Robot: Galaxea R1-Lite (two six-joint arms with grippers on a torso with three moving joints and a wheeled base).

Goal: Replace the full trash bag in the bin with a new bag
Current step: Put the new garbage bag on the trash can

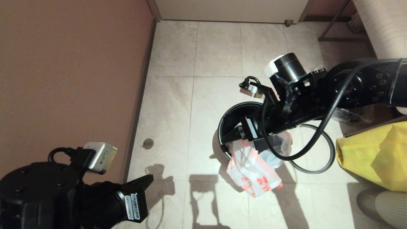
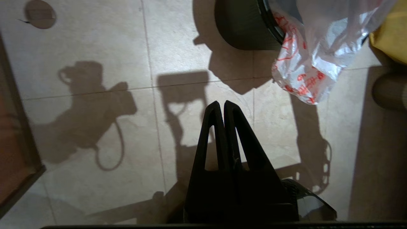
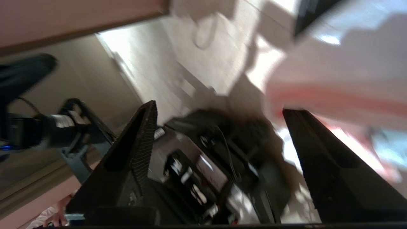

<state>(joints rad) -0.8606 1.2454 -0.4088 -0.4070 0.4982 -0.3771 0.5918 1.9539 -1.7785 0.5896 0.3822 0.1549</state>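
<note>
The black bin [image 1: 234, 118] stands on the tiled floor, and its outer wall [image 2: 244, 30] shows in the left wrist view. The limp new bag [image 1: 254, 173], white with red print, hangs over the bin's near rim and down its side [image 2: 305, 74]. My right gripper [image 1: 248, 140] hovers open over that rim, one finger over the bin's mouth and the other against the bag. In the right wrist view the right gripper [image 3: 222, 108] stands wide open, and the bag's orange-red band [image 3: 334, 98] lies by one fingertip. The full trash bag is out of view. My left gripper [image 2: 221, 103] is shut and empty, low at the left [image 1: 144, 183].
The loose grey ring [image 1: 334, 149] lies on the floor right of the bin. A yellow bag [image 1: 375, 156] sits further right, with a clear bag of dark contents [image 1: 349, 115] behind it. A brown wall [image 1: 70, 79] runs along the left. A round floor drain [image 1: 148, 143] lies near it.
</note>
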